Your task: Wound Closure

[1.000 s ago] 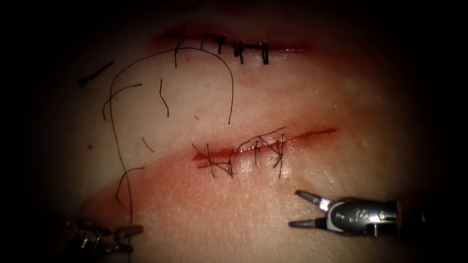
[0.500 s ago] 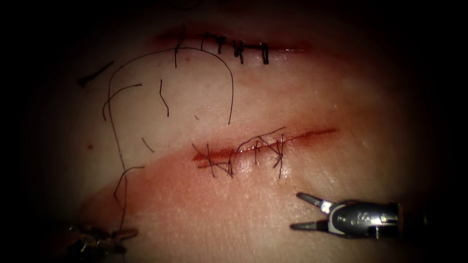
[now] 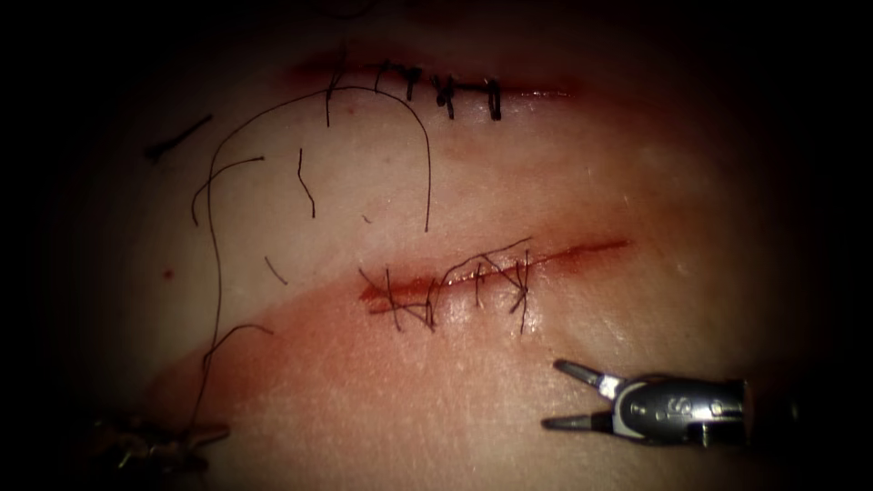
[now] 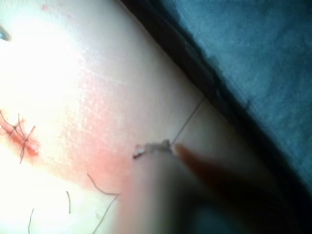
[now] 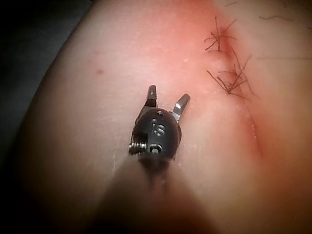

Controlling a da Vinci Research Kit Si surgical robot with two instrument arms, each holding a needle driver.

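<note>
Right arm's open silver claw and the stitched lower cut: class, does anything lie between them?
Nothing visible does. The right arm's silver claw hangs open, holding nothing, with bare pale tissue between it and the dark-stitched red cut. The long thin dark thread runs to the left claw.

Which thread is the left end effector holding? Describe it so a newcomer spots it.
Start at the upper stitched cut on the tissue. The long thread arches below it, then runs down the left to the left end effector. Unlike the short cut ends nearby, it is one continuous strand.
</note>
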